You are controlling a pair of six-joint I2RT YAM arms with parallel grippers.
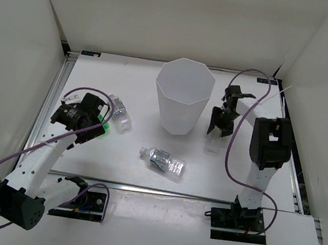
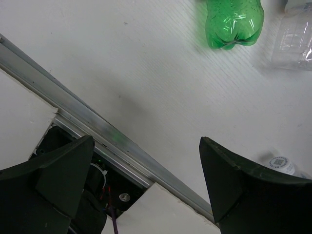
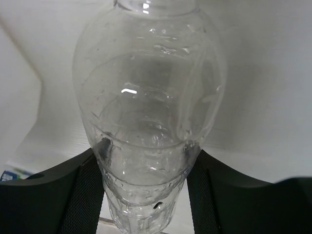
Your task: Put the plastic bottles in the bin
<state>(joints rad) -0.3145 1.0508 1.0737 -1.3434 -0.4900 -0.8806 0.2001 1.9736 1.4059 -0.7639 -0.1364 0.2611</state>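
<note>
Right of the bin, just beside its wall, I have the right gripper pinching a clear bottle. Right wrist view: the held bottle fills the frame with its neck toward the camera. Both fingers are pressed against its lower body, one on each side. I cannot tell from any view whether its base touches the table.

The bin stands upright at the far middle of the table. Its mouth is open upward and its many-sided walls narrow toward the base.

The left gripper hangs over the left side of the table with its jaws spread wide and nothing between them. Left wrist view: only bare table, the metal rail, and the black mount and white board past it show in the gap between the two dark fingers. The green bottle lies on the table at the top of that view, its base toward the camera, apart from both fingers. The loose clear bottle lies just beside it at the right edge. In the top view the green bottle is mostly hidden by the left gripper and only a sliver shows. The loose clear bottle lies just beside the gripper on its bin side.

The labelled bottle lies on its side in the near middle of the table, its white cap pointing left. It is in front of the bin and well apart from both grippers.
</note>
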